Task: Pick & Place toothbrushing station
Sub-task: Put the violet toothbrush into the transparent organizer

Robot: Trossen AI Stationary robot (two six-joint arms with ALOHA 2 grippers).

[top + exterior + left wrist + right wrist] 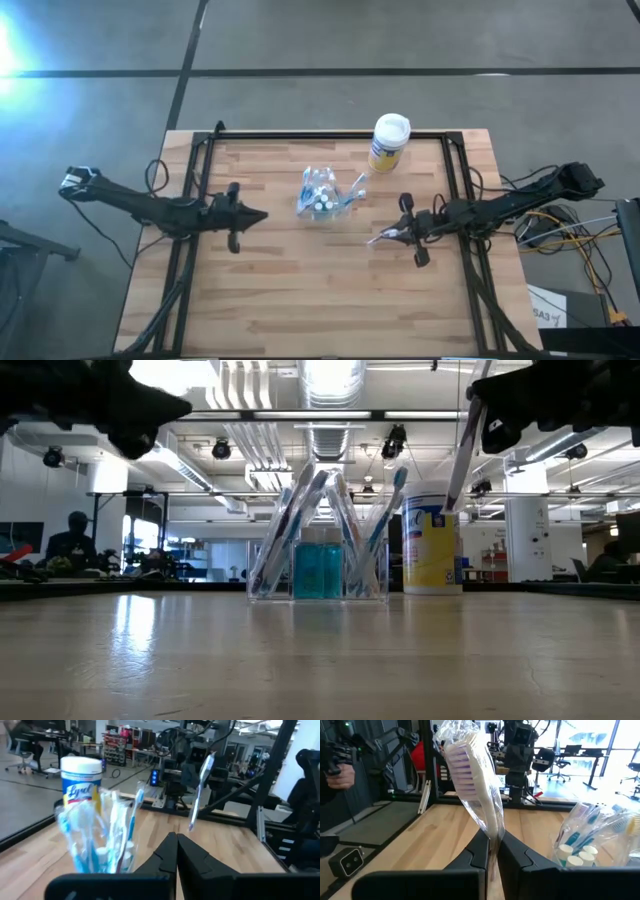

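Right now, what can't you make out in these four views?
- Canister base, high view: hidden under its own lid.
- Wrapped toothbrush handle end, right wrist view: hidden between the right gripper's fingers.
- Clear holder walls, high view: too small and glassy to trace.
- Left gripper, low view: cut off by the top edge.
- How many brushes the holder has: they overlap in every view.

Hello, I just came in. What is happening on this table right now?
The right gripper is shut on a wrapped toothbrush and holds it in the air, to the right of the clear holder. The holder stands mid-table, already with several toothbrushes and small bottles in it. A yellow canister stands behind it. The left gripper is shut and empty, raised to the left of the holder.
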